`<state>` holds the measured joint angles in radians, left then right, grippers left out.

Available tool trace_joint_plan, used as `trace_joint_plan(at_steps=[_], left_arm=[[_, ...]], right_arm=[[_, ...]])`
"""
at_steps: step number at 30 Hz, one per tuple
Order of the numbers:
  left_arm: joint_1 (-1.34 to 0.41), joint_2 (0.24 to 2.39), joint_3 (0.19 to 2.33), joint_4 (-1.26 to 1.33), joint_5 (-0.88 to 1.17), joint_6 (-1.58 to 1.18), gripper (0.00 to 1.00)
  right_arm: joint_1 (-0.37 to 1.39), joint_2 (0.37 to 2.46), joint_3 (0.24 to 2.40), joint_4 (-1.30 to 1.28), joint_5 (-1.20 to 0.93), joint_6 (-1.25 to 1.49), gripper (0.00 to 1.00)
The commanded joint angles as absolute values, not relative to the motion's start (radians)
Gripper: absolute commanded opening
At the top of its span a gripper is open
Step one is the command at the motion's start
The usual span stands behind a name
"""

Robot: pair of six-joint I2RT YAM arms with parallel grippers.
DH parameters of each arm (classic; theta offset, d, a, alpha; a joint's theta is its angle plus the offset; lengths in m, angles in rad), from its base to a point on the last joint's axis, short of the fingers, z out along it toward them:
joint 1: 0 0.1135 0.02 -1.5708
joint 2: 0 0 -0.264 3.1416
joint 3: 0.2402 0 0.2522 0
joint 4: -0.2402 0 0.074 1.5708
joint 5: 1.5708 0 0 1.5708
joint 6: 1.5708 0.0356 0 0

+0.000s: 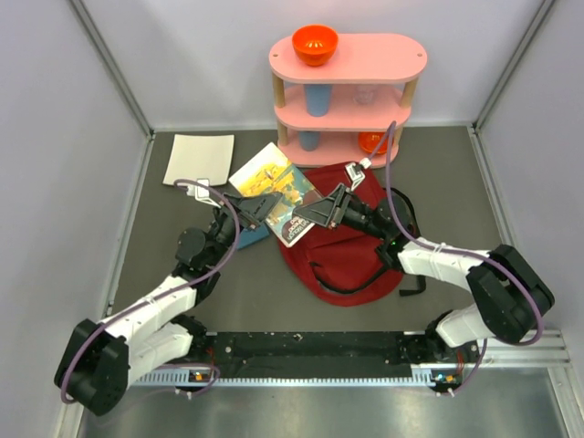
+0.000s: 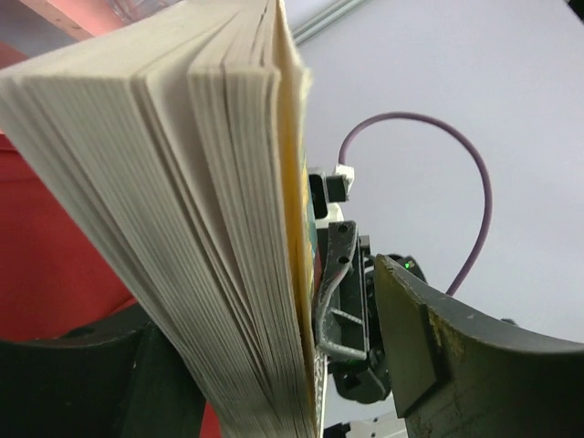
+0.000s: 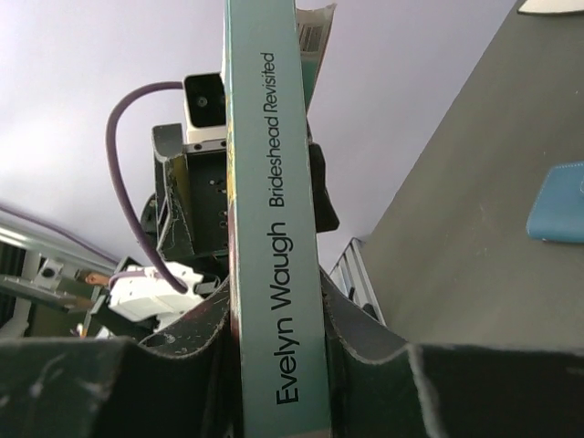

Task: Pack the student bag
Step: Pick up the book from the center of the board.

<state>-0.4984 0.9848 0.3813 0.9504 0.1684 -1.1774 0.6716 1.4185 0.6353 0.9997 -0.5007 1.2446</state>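
A paperback book (image 1: 278,187) with a yellow picture cover hangs in the air between both arms, above the left edge of the dark-red student bag (image 1: 351,265). My right gripper (image 1: 315,214) is shut on it; in the right wrist view the teal spine (image 3: 274,228) stands clamped between both fingers of that gripper (image 3: 278,360). My left gripper (image 1: 265,208) is open at the book's other side. The page edges (image 2: 210,228) stand between the jaws of my left gripper (image 2: 274,365), with a clear gap to the right finger (image 2: 429,356). The bag lies flat and red (image 2: 55,265) below.
A pink three-tier shelf (image 1: 347,87) stands at the back with an orange bowl (image 1: 315,43) on top, a blue cup (image 1: 317,99) and another orange bowl (image 1: 372,141). A white pad (image 1: 199,158) lies back left. A blue item (image 1: 251,235) lies under the left arm.
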Motion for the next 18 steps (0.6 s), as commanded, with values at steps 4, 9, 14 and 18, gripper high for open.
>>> trace_joint_plan(at_steps=[4,9,14,18], left_arm=[[-0.492,0.885,0.430,0.919,0.166,-1.057,0.69],[-0.489,0.858,0.423,0.887,0.152,-1.025,0.53],[-0.488,0.844,0.428,0.861,0.138,-1.009,0.40],[-0.488,0.856,0.430,0.862,0.140,-1.020,0.02]], right_arm=[[0.612,1.377,0.702,0.956,-0.707,1.197,0.00],[0.598,1.393,0.756,0.841,-0.794,1.157,0.00],[0.598,1.402,0.784,0.773,-0.870,1.132,0.00],[0.597,1.387,0.766,0.716,-0.859,1.082,0.00]])
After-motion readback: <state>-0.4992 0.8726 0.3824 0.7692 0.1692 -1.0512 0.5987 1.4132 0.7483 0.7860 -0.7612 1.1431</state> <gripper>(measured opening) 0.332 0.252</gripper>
